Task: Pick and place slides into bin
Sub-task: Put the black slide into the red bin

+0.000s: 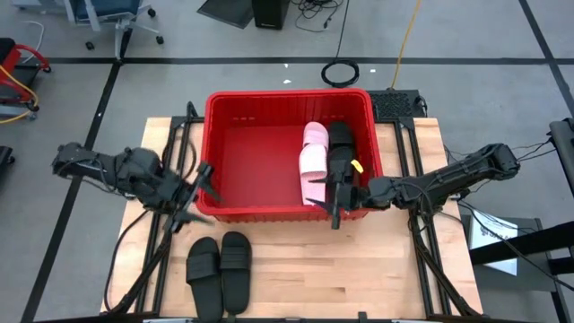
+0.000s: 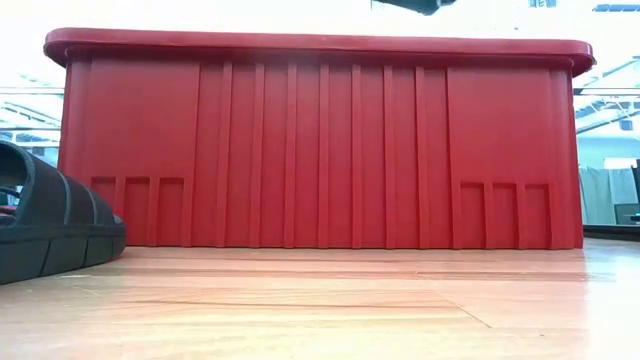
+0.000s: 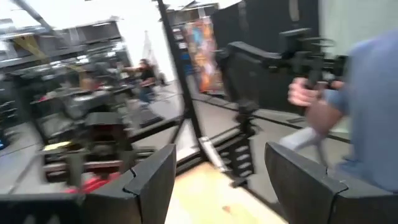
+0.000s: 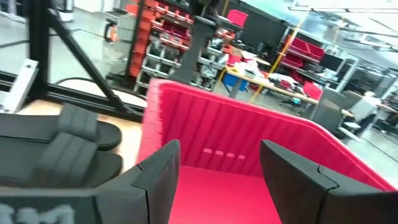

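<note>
Overhead view, near edge to far edge. Two black slides [image 1: 220,269] lie side by side on bare wood in the lower left of centre, touching each other; open table [image 1: 359,278] extends to their right along the whole lower edge. Above them stands the red bin [image 1: 215,152], its near wall close to the slides' toes and its far wall near the table's upper edge. Inside the bin, against its right wall, lie a pink slide [image 1: 313,160] and a black slide [image 1: 340,148], side by side; the left half of the bin floor is bare. The left gripper [image 1: 195,193], fingers spread and holding nothing, sits outside the bin's lower left corner, just beside its wall. The right gripper [image 1: 336,199], fingers apart and empty, sits at the bin's lower right corner over the near rim. In the left wrist view, a person's hand [image 3: 305,93] shows in the room beyond the table.
</note>
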`<act>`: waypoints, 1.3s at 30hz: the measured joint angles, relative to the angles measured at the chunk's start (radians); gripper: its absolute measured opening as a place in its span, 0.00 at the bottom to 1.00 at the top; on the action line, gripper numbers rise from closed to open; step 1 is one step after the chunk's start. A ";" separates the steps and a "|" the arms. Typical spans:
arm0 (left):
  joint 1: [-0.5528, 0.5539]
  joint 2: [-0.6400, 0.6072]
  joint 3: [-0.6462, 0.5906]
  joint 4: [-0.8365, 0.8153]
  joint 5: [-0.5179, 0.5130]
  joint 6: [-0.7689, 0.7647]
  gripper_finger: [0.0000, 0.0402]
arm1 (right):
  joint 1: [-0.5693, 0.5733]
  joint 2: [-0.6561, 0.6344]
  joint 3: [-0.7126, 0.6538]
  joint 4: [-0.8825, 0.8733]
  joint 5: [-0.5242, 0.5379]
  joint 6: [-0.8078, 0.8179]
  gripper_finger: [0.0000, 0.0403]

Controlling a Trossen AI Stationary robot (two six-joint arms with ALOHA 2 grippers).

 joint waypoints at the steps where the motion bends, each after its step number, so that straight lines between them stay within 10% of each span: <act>1: -0.040 0.006 -0.008 0.014 -0.019 0.003 0.62 | 0.010 0.000 0.000 0.001 0.000 0.004 0.52; 11: -0.377 0.116 -0.063 0.224 -0.328 0.022 0.62 | 0.073 0.000 0.000 0.057 0.000 0.053 0.52; 21: -0.623 0.341 -0.019 0.311 -0.849 0.126 0.62 | 0.122 0.000 0.000 0.060 0.000 0.127 0.52; 29: -0.751 0.607 0.215 0.102 -1.213 0.070 0.62 | 0.167 0.000 0.000 0.052 0.001 0.142 0.52; 39: -0.784 0.941 0.555 -0.207 -1.373 -0.140 0.62 | 0.218 0.000 0.000 0.052 0.003 0.160 0.52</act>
